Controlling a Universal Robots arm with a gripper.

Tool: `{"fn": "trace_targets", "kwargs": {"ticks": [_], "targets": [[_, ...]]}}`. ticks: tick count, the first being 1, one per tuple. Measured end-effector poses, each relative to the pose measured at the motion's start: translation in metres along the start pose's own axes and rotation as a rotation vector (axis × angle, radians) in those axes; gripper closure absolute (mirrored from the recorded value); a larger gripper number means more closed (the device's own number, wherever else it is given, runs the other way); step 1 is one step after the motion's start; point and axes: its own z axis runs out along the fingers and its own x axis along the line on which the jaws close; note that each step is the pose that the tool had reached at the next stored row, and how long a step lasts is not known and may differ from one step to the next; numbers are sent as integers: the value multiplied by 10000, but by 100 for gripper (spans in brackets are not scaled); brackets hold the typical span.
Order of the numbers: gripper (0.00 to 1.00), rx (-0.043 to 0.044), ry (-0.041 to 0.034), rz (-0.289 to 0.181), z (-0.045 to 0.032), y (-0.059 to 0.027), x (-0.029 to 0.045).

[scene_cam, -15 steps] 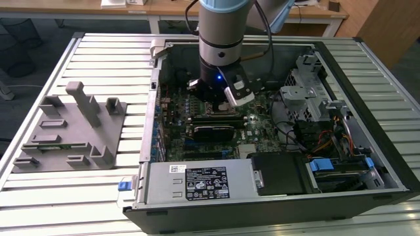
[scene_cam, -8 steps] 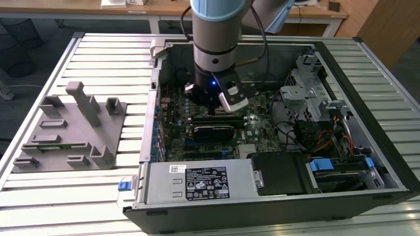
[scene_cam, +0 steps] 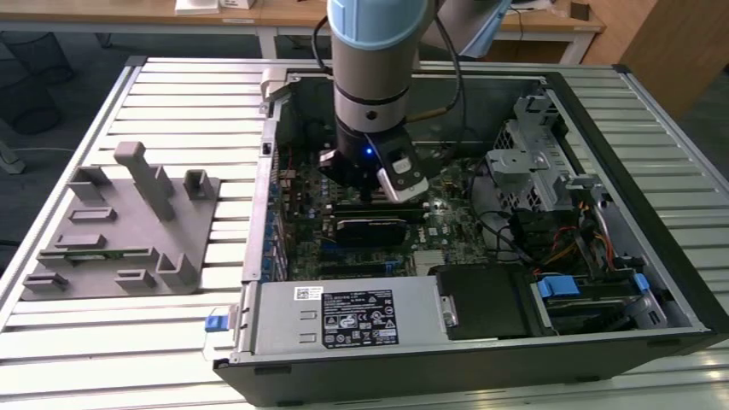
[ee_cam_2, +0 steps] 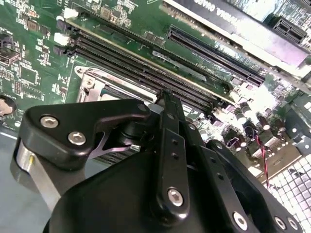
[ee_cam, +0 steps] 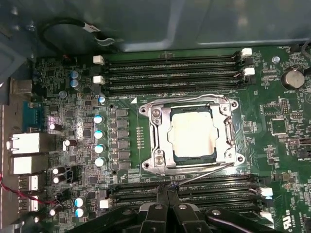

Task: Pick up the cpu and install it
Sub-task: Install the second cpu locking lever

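Gripper (ee_cam: 167, 204) seen at bottom middle of first wrist view, black fingers (ee_cam_2: 167, 126) pressed together, nothing held. Cpu (ee_cam: 193, 132) seen just past fingertips, at frame centre, laid flat inside socket (ee_cam: 160, 141) of green motherboard (ee_cam: 286, 160). Memory slots (ee_cam: 170, 73) seen further up frame. In exterior view, gripper (scene_cam: 367, 195) lowered into open computer case (scene_cam: 592, 333), frame centre. Grey holder block (scene_cam: 125, 222) seen at middle left, on slatted table (scene_cam: 183, 94).

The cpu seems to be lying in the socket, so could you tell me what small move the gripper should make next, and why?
Probably a short move down. The cpu lies inside the socket frame, and the gripper is shut on nothing, its tips low over the memory slots.
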Motion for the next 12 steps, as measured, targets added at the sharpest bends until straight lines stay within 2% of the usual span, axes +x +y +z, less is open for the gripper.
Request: {"fn": "trace_targets", "kwargs": {"ticks": [3,4,12], "targets": [[89,-347,28,9,2,-16,21],[89,-414,33,10,3,-24,25],[89,-652,47,42,48,-133,35]]}}
